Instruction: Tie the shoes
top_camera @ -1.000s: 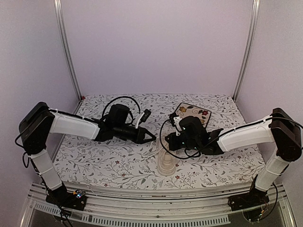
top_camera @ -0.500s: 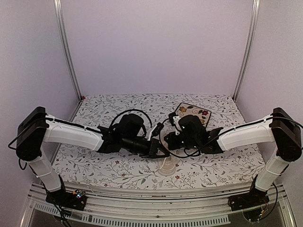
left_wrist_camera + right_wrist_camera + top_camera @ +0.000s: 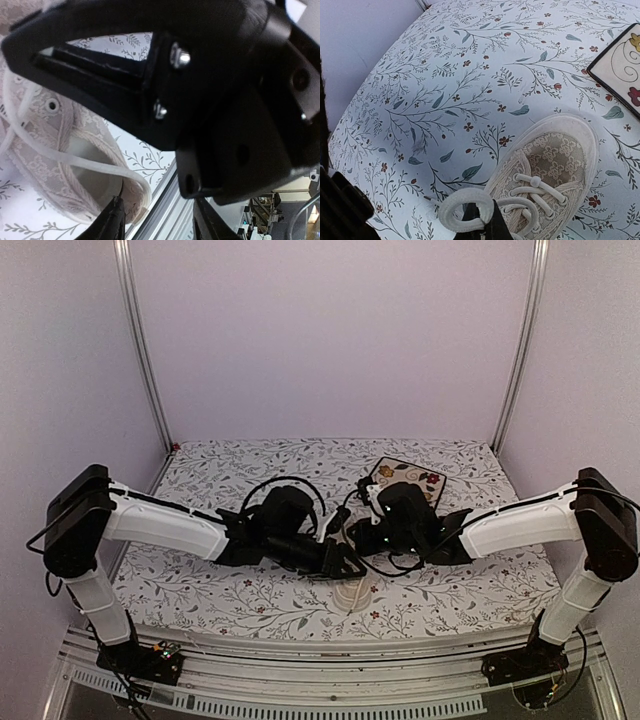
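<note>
- Work over the flower-print table (image 3: 200, 590), near its front edge, at the meeting point of both arms.
- Find the sneaker (image 3: 555, 160) there, sole down, toe turned toward the floral tile (image 3: 620, 65) and only a little apart from it, laces threaded through the eyelets, no finished bow in view.
- Read the right gripper (image 3: 481, 222) as narrow, apparently pinched on a lace loop (image 3: 451, 212) raised above the tongue. Hold that pinch firm to stop the loop collapsing.
- Read the left gripper (image 3: 160, 202) as wide and holding nothing, low beside the heel collar and crowded by the other wrist.
- Aim for the free lace strand (image 3: 75, 161) lying across the shoe opening, just beside one left fingertip. Slide in under it and close squarely on the lace alone, not on the collar.
- Draw outward gently, away from the loop, to avoid dragging the probably light shoe or slipping the lace.
</note>
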